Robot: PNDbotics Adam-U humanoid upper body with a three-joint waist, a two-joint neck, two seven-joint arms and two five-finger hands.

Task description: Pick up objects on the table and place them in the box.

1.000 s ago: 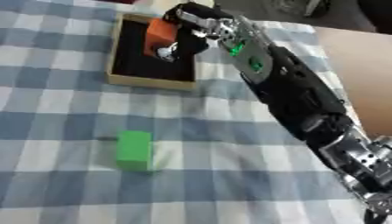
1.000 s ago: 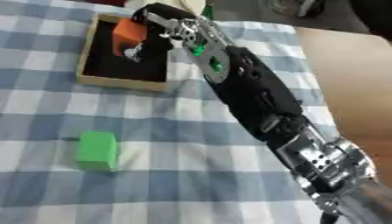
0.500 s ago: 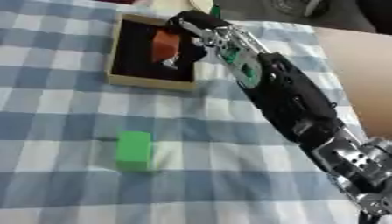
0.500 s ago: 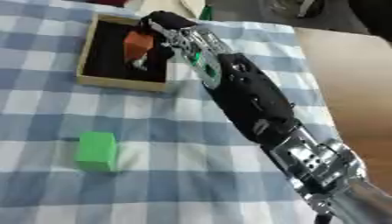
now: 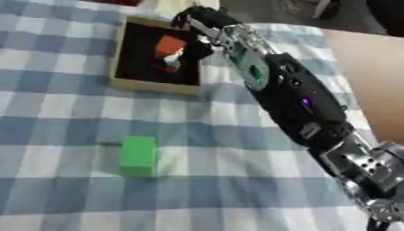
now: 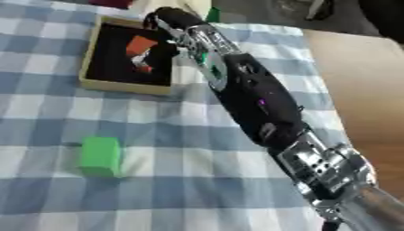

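A shallow box [image 5: 150,85] with a tan rim and black inside lies at the far left of the checked cloth. An orange block [image 5: 170,45] rests inside it. My right hand [image 5: 195,43] reaches over the box's right rim, its fingers [image 5: 170,59] curled against the block. The right arm runs up from the lower right corner. A green block [image 5: 139,155] lies on the cloth, nearer and to the left, well apart from the hand. My left hand shows in neither view.
A small red patch [image 5: 167,68] shows in the box just under the block; I cannot make out what it is. The blue and white checked cloth [image 5: 63,122] covers the table, and a bare tan tabletop [image 5: 367,72] lies on the right.
The right hand is still over the box with the orange block. The green block lies where it was. The head camera has shifted a little.
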